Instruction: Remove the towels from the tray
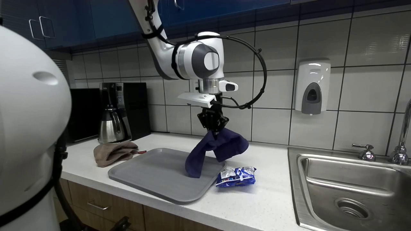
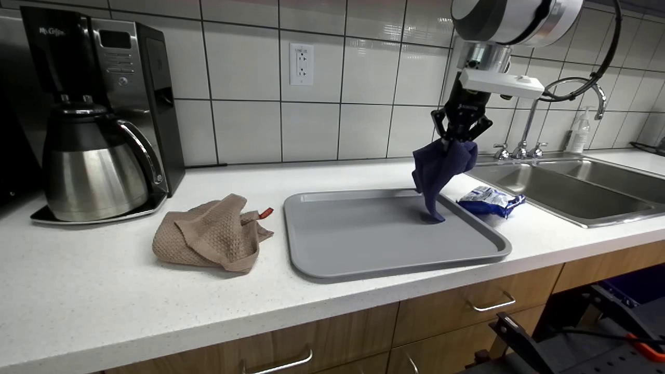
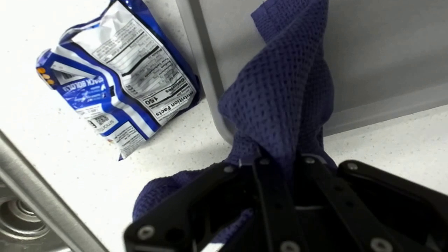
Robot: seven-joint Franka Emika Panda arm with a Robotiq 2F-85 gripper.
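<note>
The end effector [image 1: 215, 133] is clamped tight on the purple towel [image 2: 441, 167], holding it in a bunch above the far right corner of the grey tray [image 2: 353, 228]. One fold droops to the right past the rim, while a longer end hangs down over the tray; whether its tip touches the surface, I cannot tell. The brown towel [image 2: 208, 234] lies crumpled on the counter [image 2: 78, 301], just left of the tray, so this looks like the last towel, and the step in hand is lifting it away.

The next move probably calls for a little more height, so that the hanging end clears the rim, then a carry sideways or to the far side, a lowering onto the counter and a release. Going right, it should avoid brushing the snack bag [image 3: 129, 70], which lies just beside the tray's right edge, perhaps touching it.
</note>
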